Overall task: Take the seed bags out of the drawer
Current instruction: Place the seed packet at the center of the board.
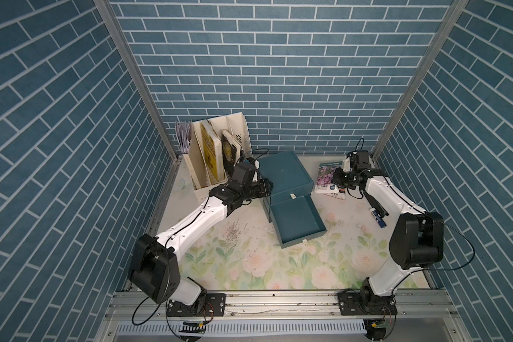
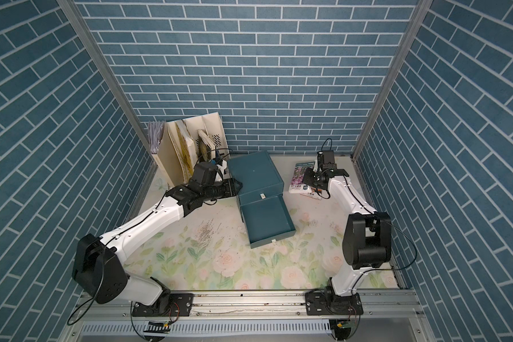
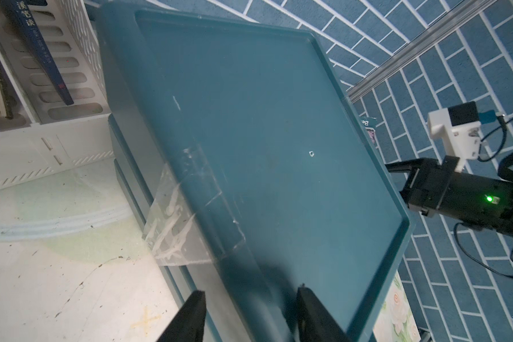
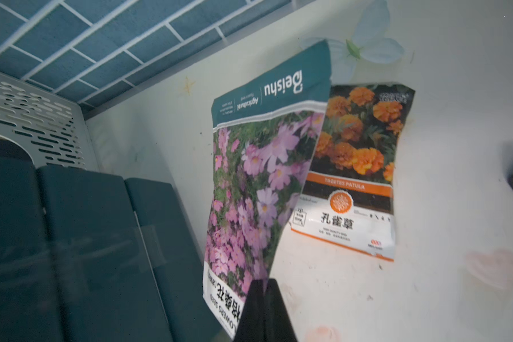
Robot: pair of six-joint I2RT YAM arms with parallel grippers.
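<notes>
Pink bag [image 4: 258, 177] pinched by right claw [image 4: 264, 285].
Orange bag [image 4: 359, 148] lies on bench [image 4: 442, 207]; left claw [image 3: 249, 296] clamps box [image 3: 264, 133].

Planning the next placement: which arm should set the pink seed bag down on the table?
The right arm. Its jaws are shut on the pink seed bag, next to the marigold bag lying on the table. The left arm clamps the cabinet edge, away from both.

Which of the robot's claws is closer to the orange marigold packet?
The right. The right gripper pinches the pink-flower packet just beside the orange marigold packet. The left gripper clamps the opposite edge of the teal drawer cabinet, which stands between it and that packet.
</notes>
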